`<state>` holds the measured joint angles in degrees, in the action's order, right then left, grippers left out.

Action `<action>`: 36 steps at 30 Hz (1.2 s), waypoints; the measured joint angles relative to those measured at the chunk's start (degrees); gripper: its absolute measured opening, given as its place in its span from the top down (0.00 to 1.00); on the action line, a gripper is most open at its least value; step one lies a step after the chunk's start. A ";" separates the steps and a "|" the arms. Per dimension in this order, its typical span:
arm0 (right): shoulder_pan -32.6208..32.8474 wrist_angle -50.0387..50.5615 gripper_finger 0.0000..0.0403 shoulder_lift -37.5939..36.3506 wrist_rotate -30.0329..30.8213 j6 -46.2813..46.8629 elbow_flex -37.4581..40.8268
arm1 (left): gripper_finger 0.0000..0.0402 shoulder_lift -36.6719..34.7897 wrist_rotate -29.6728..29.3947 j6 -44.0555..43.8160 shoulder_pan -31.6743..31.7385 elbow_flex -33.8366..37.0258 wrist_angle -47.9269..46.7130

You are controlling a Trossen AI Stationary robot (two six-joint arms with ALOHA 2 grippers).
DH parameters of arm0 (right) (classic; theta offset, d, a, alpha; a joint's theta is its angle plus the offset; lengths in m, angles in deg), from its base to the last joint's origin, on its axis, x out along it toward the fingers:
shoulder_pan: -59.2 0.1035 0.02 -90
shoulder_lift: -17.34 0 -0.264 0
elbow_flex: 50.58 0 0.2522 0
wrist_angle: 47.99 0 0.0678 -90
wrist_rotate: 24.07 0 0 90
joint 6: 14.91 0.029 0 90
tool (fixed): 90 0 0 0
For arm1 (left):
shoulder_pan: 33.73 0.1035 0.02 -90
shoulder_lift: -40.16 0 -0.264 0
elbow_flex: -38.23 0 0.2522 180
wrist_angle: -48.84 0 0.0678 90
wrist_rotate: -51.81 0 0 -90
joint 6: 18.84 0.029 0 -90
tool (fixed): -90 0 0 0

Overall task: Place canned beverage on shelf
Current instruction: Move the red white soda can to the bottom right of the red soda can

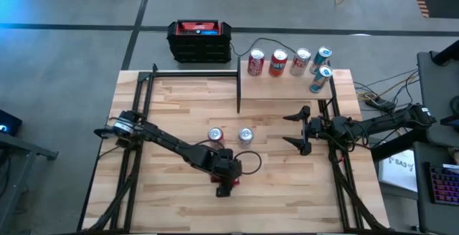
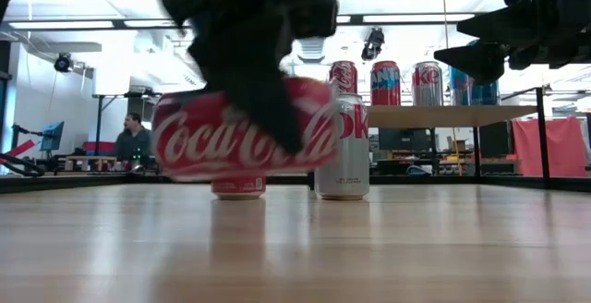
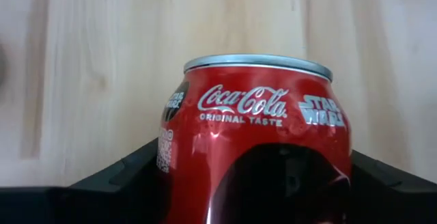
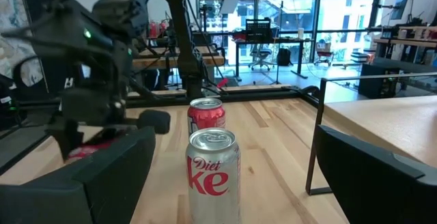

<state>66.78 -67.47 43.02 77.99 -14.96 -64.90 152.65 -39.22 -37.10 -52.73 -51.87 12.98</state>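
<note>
A: One red Coca-Cola can [image 3: 258, 142] is clamped in my left end effector [image 1: 226, 183], near the front middle of the surface [image 1: 179, 99]. In the low view the can lies on its side, long axis level, just clear of the wood. In the left wrist view its silver rim faces the top of the picture, the can's axis across the fingers.

B: Other cans on the surface?

A: Two, upright, side by side near the centre: a second red can [image 1: 215, 136] and a silver Diet Coke can [image 1: 246, 135]. Both stand beyond the left end effector and apart from it.

B: Shelf?

A: The shelf [image 1: 287, 90] sits at the far right corner. Five upright cans [image 1: 290, 63] are on it, four in a row along the back edge and one blue can just in front at the right end.

B: Right arm?

A: My right end effector [image 1: 301, 131] hangs with fingers spread and nothing between them, right of the two centre cans and in front of the shelf.
</note>
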 joint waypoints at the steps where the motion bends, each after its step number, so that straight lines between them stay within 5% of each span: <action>1: 0.00 0.00 0.05 -0.01 0.00 0.00 -0.02 | 0.29 0.00 -0.20 0.00 0.00 -0.71 -0.02; 7: 0.00 0.01 0.05 -0.01 0.00 0.00 -0.01 | 0.29 0.00 -5.42 -0.03 -0.77 -3.32 2.38; 17: -0.01 0.01 0.05 -0.01 0.00 0.00 -0.01 | 0.29 -0.61 -24.23 -0.25 -4.87 1.19 18.70; 23: 0.01 0.01 0.05 -0.01 0.00 0.00 0.01 | 0.29 -1.01 -30.97 -0.87 -5.84 10.40 39.34; 36: 0.01 0.01 0.05 0.00 0.00 0.01 -0.01 | 0.29 3.84 -31.23 4.30 -6.60 31.89 94.21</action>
<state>66.79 -67.47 43.01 77.99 -14.95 -64.92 156.49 -70.45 -32.80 -59.33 -19.98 107.19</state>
